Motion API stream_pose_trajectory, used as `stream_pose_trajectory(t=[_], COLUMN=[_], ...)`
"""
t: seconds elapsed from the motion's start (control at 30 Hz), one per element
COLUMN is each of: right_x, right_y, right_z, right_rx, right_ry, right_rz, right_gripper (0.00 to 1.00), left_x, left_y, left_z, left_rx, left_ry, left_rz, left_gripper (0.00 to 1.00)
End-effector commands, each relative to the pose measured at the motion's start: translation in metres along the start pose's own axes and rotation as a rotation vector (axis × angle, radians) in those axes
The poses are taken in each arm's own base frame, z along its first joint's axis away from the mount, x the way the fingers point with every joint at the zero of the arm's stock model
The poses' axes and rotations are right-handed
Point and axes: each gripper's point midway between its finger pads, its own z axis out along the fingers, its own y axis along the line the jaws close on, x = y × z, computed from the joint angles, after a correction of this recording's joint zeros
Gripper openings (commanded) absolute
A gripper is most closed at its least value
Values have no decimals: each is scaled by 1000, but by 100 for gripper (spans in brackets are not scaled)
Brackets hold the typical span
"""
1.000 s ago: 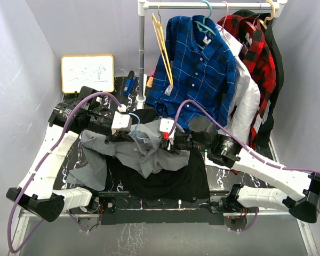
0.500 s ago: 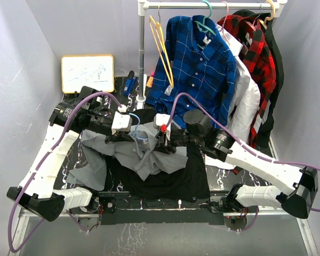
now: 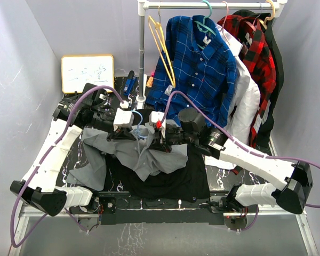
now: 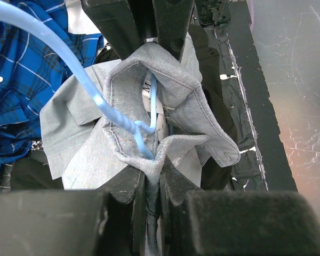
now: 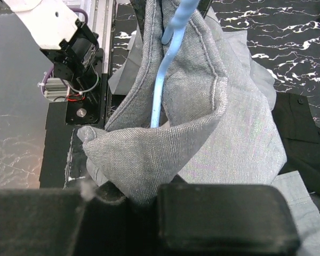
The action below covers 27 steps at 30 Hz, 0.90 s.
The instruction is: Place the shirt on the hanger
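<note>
In the middle of the tabletop (image 5: 288, 32), over a black cloth (image 3: 173, 181), the shirt (image 3: 144, 154) lies bunched, its collar drawn up between the two arms. The left fingers (image 4: 130, 192) are nipped narrow on one side of the collar band. The right fingers (image 5: 162, 197) are pinched on the opposite side, so the neck opening is held as a slot between them. The hanger (image 4: 90, 88) comes up through that slot, its twisted neck standing just inside the collar and its hook curling up clear of the cloth. The wire's long axis, as far as I can judge, runs down into the shirt (the hanger's shoulders are hidden under the grey, so I can't say whether they reach the sleeves). Neither arm looks clearly nearer, since the neck stands between both grips. The next move, I'd guess, turns on the collar sitting around that neck rather than beside it.
</note>
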Motion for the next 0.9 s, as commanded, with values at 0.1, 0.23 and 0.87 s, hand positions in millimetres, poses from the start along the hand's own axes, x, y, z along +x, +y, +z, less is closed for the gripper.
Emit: stream_pose_trajectory(t=[0.1, 0.23, 0.87], right_x=[-50, -38, 4], right_y=[-22, -18, 0], right_z=[-28, -61, -142], right_rx=[194, 304, 527], right_ry=[-151, -170, -80], right_rz=[-59, -27, 130], right_gripper=[0, 0, 0], left_x=[-27, -21, 57], left_y=[-14, -11, 84], left_z=[-1, -5, -51], left_rx=[49, 17, -558], left_ry=[-104, -48, 362], left_rz=[10, 10, -66], left_gripper=[8, 54, 98])
